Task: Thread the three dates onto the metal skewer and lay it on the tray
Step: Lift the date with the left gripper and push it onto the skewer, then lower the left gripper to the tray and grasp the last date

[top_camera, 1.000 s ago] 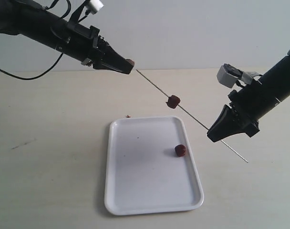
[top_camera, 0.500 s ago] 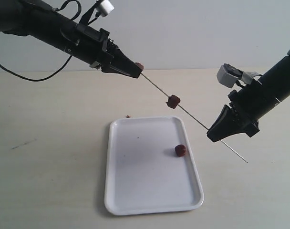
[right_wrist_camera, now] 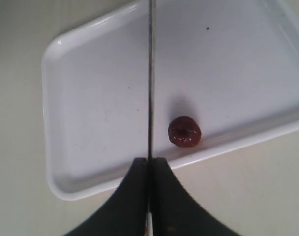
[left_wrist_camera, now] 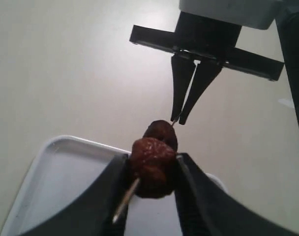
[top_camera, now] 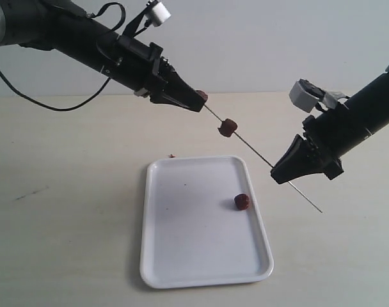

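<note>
— Well, the right gripper?
— Black tapered jaws pinched together on the thin metal skewer.
— The left gripper?
— Clamped on a wrinkled date; only its wrist view shows the rod poking through. A second date sits mid-rod, and the third date lies below on the glossy white tray.
</note>
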{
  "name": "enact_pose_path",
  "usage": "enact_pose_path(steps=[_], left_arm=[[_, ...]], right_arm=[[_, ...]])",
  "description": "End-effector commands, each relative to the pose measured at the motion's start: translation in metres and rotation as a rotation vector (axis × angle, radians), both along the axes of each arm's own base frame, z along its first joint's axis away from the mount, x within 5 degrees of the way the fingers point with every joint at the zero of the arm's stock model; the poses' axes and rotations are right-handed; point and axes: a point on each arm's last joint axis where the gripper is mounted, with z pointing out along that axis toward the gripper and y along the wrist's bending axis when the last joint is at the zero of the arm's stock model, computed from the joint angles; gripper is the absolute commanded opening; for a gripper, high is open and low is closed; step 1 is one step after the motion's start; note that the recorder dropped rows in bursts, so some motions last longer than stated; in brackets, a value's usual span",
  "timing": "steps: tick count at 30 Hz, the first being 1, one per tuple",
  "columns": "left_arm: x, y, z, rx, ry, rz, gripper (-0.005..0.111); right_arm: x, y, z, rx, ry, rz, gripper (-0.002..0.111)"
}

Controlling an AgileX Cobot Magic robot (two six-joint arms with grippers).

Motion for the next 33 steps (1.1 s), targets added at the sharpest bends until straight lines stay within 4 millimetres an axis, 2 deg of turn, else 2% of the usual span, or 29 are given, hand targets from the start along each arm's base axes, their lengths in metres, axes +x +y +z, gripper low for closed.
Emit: enact_pose_path(steps=[1,5,20,23,29,33], left_arm=[[-0.008,-0.010,0.004,-0.006,-0.004,-0.033,0.030],[-0.008,-0.011,0.005,-0.017,0.000,-0.031,0.030],[-0.008,-0.015,0.012,-0.105,0.010,-0.017,0.031],[-0.008,-0.016,0.012,-0.105,0.010,-0.018,0.037],[-0.008,-0.016,0.012,-0.105,0.010,-0.018,0.064],[-0.007,-0.015,0.012,-0.105,0.010,-0.016,0.067]], right_arm=[[0.004,0.005,0.006,0.069,-0.027,-0.040,0.000],[0.009,0.009,0.011,0.135,-0.038,-0.094,0.000],[0.014,0.012,0.017,0.216,-0.067,-0.148,0.000],[0.015,0.012,0.018,0.220,-0.072,-0.150,0.000],[0.014,0.012,0.017,0.217,-0.071,-0.147,0.000],[0.014,0.012,0.017,0.217,-0.071,-0.147,0.000]])
